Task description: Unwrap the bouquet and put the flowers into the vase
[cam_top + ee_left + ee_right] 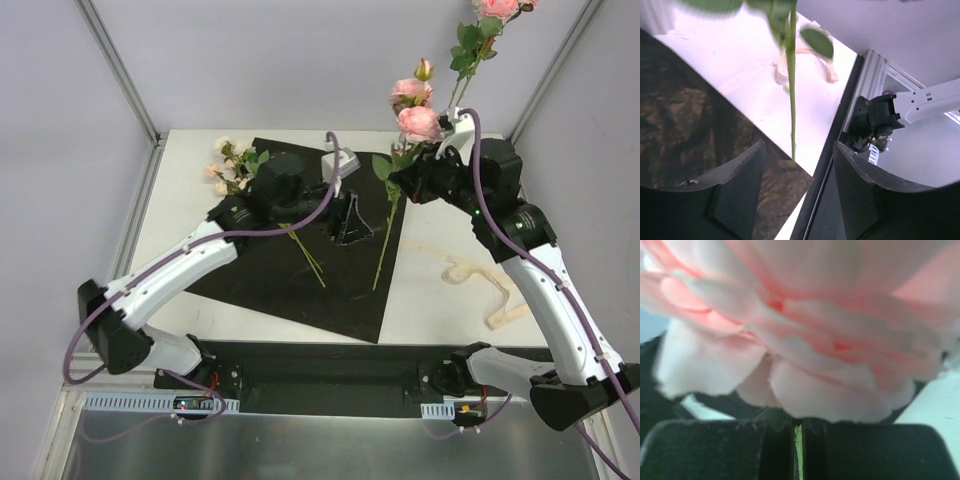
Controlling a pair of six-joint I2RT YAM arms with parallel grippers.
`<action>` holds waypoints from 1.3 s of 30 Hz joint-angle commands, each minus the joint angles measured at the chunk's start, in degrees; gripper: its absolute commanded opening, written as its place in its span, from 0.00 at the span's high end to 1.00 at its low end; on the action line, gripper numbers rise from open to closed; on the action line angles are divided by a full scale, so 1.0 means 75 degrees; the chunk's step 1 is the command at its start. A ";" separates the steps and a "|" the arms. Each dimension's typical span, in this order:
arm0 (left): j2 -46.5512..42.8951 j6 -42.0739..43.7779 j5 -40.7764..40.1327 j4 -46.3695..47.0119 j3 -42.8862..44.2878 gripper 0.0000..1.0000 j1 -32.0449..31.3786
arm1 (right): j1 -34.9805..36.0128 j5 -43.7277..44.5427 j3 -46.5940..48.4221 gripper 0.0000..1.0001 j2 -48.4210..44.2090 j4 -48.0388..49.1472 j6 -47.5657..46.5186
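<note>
pale grey walls (300,60) and a metal frame (120,70) enclose a white table (440,320). a black wrapping sheet (260,285) lies open and flat across the table's left and middle. the left arm (190,255) reaches over the sheet; the right arm (550,290) stands raised over the table's right side. pink flowers (419,122) are held up at the back right, one stem hanging toward the sheet's right edge; whether its tip touches cannot be told. cream roses (232,165) lie at the sheet's back left, stems across the paper. a cream ribbon (480,285) lies loose on bare table to the right. the vase (652,17) shows only as a white ribbed sliver at the corner of the left wrist view; its contents cannot be told. left gripper (799,150): jaws apart, nothing between them. right gripper (797,432): jaws closed on a thin green stem directly under a pink bloom.
</note>
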 commanded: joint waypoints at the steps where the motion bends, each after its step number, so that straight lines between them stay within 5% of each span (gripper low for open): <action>1: -0.1515 0.0065 -0.1504 0.0088 -0.0594 0.40 0.0006 | -0.0051 0.2207 0.0104 0.99 -0.0573 0.1460 -0.0741; 10: -0.3344 -0.0169 -0.2349 -0.0146 -0.2246 0.32 0.0323 | -0.1011 0.4704 0.2129 0.99 0.1310 0.3790 -0.2032; 15: -0.3884 -0.0520 -0.2432 -0.0182 -0.2973 0.32 0.0335 | -0.1457 0.4635 0.3080 0.99 0.2728 0.5186 -0.2710; 23: -0.3955 -0.0275 -0.2865 -0.0346 -0.3069 0.32 0.0381 | -0.1762 0.4542 0.4558 0.99 0.4183 0.5398 -0.3180; 29: -0.3685 -0.0169 -0.2807 -0.0393 -0.2892 0.32 0.0393 | -0.1903 0.4682 0.4278 0.99 0.4256 0.5457 -0.3180; 39: -0.3404 -0.0368 -0.2573 -0.0404 -0.2845 0.33 0.0405 | -0.1891 0.4320 0.1466 0.97 0.3704 0.6546 -0.2817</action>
